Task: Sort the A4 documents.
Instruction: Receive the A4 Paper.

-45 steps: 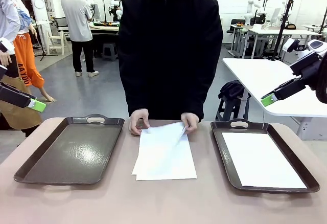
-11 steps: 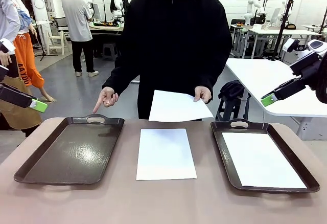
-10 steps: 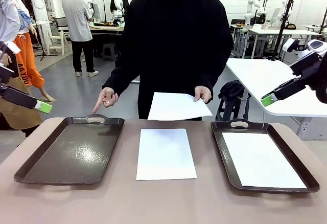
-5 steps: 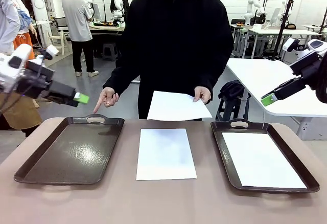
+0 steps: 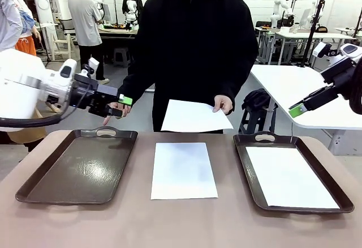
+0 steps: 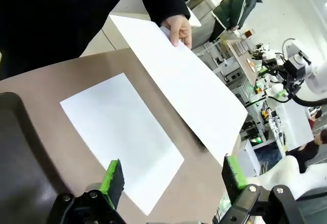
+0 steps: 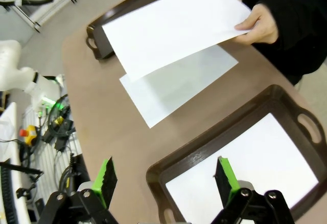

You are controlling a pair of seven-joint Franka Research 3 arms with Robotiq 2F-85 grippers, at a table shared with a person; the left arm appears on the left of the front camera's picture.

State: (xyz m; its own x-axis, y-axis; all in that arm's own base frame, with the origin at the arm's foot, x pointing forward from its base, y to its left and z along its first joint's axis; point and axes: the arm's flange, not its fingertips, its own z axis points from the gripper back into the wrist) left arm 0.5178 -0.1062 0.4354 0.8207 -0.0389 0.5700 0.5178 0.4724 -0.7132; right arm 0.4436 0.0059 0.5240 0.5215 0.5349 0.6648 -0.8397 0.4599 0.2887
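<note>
Left tool (image 5: 120, 106): fingers spread wide with nothing between them; it hangs at centre left of the front view, above the far handle of the left tray.
Right tool (image 7: 164, 179): fingers released and empty; raised at the right edge of the front view, above and beyond the right tray.
Bench (image 5: 181, 225): brown top running across the lower half of the frame, carrying both trays and one loose sheet.
Centre sheet (image 5: 184, 171): blank white A4, flat on the bench in the middle, between the trays and touching neither.
Left tray (image 5: 34, 186): dark brown with handles, at lower left; its floor is bare and shiny.
Right tray (image 5: 243, 163): dark brown, at lower right.
Tray sheet (image 5: 288, 177): white A4 lying flat on the right tray's floor, inside the rim.
Held sheet (image 5: 195, 118): white A4 held in the air above the far edge of the bench, roughly level, beyond the centre sheet.
Person's hand (image 5: 224, 103): pinches the held sheet at its far right corner; the person in a black jacket stands at the far side, centre frame.
</note>
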